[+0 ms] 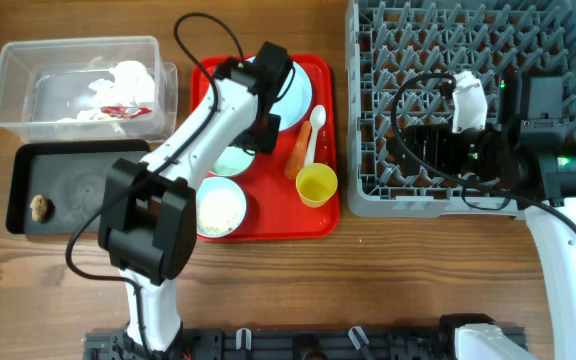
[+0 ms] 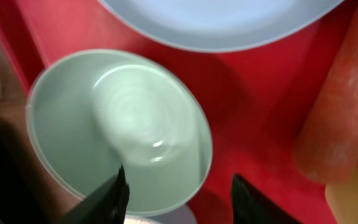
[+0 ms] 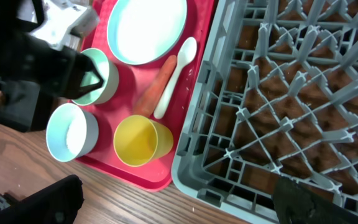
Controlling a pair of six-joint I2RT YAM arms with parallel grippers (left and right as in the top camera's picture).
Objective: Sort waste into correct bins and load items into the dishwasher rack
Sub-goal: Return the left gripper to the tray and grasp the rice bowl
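Left tool (image 2: 180, 198) hangs with jaws parted low over the empty green bowl (image 2: 118, 124) on the red tray (image 2: 253, 118), one finger (image 2: 109, 200) apparently inside the near rim, the other outside. A good grip, I judge, needs the rim seated deep between them before closing. Overhead, the arm (image 1: 208, 120) hides most of that bowl; only the left wrist view shows the straddle. Right tool (image 3: 179, 196) hangs spread wide over the rack (image 3: 291, 93).
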